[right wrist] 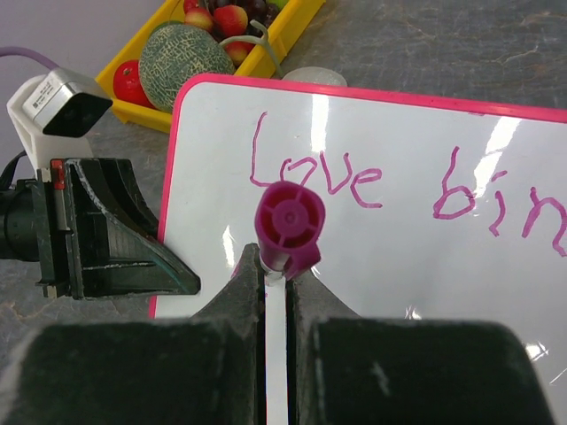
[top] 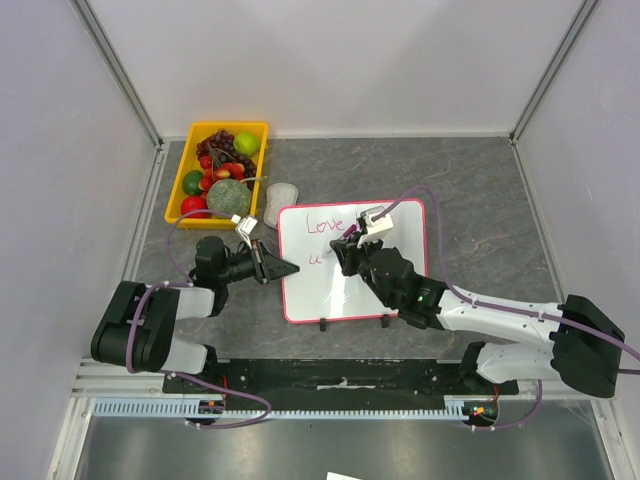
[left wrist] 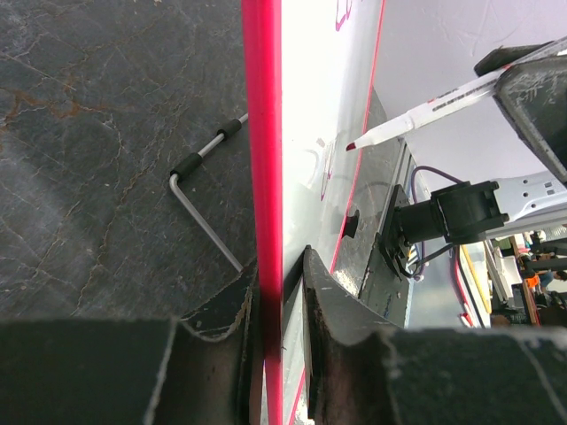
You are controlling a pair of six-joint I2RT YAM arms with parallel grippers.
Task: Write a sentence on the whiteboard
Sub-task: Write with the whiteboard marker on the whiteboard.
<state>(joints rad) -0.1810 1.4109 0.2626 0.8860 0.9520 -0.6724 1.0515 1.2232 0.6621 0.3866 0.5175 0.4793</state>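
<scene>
At mid-table, whiteboard [top: 305, 290] w/ pink frame, L gripper [left wrist: 282, 288] clamped on its left edge, R gripper [right wrist: 276, 266] pinching pink marker [right wrist: 287, 221] over it — tip close to surface, sentence [right wrist: 354, 177] starts "Love bin", yellow fruit tray [top: 230, 125] beyond.

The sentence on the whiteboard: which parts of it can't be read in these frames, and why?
- Top external: the sentence shows "Love" and a small stroke below. The right gripper covers the rest.
- Right wrist: the word after "Love" runs off the right edge. Anything lower is hidden behind the marker.
- Left wrist: the whiteboard, clamped by the left gripper, is seen edge-on, so the writing is unreadable.
</scene>
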